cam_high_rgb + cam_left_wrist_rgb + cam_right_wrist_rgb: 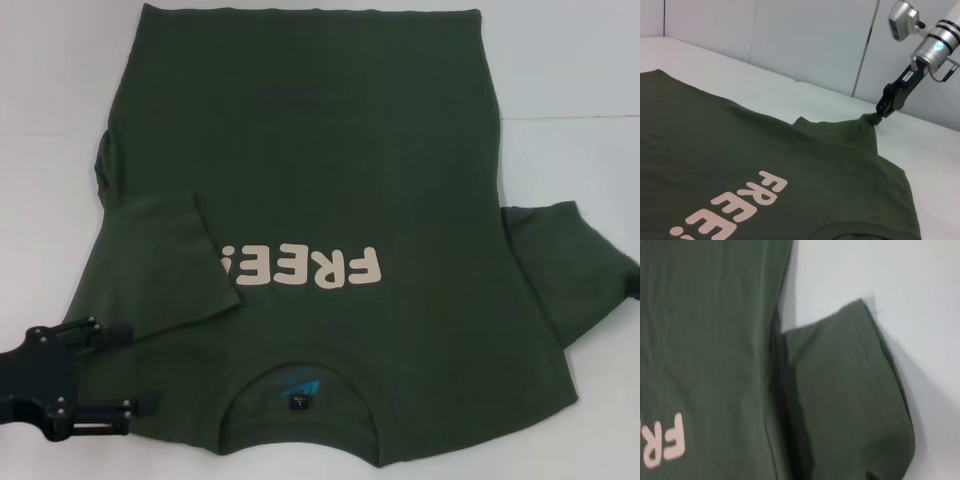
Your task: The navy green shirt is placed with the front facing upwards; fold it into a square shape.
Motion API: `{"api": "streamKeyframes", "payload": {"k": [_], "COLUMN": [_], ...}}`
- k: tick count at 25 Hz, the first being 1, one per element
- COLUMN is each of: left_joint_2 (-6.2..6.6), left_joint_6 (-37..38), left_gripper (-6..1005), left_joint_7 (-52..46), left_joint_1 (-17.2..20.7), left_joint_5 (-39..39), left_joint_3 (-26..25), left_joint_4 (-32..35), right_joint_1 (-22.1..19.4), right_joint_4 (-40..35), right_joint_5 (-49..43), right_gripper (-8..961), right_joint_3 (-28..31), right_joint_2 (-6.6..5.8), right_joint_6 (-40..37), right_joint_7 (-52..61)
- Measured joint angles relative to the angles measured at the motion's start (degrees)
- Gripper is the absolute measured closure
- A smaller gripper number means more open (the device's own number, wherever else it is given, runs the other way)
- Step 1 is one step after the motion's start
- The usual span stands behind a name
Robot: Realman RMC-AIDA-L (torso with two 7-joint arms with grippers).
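Nearest the robot, the left gripper (pixel 135 370) hangs low at the near left corner of the table (pixel 570 80), just beside the shirt's shoulder; its fingers stand parted with nothing between them, so it looks idle for the moment. The shirt (pixel 330 170) lies flat and face up on the white table, collar (pixel 300 385) nearest the robot and hem farthest, so its long axis runs straight away from the robot and the lettering (pixel 300 268) reads upside down from the head view. The left sleeve (pixel 165 270) is already laid inward over the chest, its edge touching the end of the lettering. The right sleeve (pixel 565 270) is not folded yet: it sticks out to the side, and the right gripper (pixel 879 114), barely in sight at the edge of the head view, is pinched shut on the sleeve's tip, lifting the cloth into a small peak. The step in hand looks like the second sleeve fold. The next move probably calls for carrying that tip up and across toward the lettering, then letting go so the sleeve lies flat and mirrors the left one. Beyond that, the hem (pixel 310 12) at the far end remains to be brought toward the collar to make the square.
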Motion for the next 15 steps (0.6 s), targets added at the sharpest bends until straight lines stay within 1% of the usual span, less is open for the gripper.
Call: {"api": "streamKeyframes", "payload": {"k": [7,11,15], "left_joint_2": [0.04,0.21,0.33], "left_joint_6": [0.1,0.1,0.1], "left_gripper": [68,68,68], "left_joint_7": [-0.1,-0.6,-0.8], "left_joint_1": [0.0,0.0,-0.1], "left_joint_5": [0.0,0.0,0.0], "left_joint_3": [-0.1,-0.1,-0.1], "left_joint_4": [0.0,0.0,0.0], "right_joint_1": [-1.7,-1.8,-1.2], "right_joint_4": [-4.4,-7.0,-9.3], "right_joint_5": [2.1,2.5,3.3], "right_gripper": [869,860,851], "right_joint_3": [3.1,5.1,6.0], "right_joint_2": [-0.62,-1.15,-1.37], "right_joint_6": [-1.5,-2.4,-3.1], "right_joint_7": [-0.6,-0.7,-0.7]}}
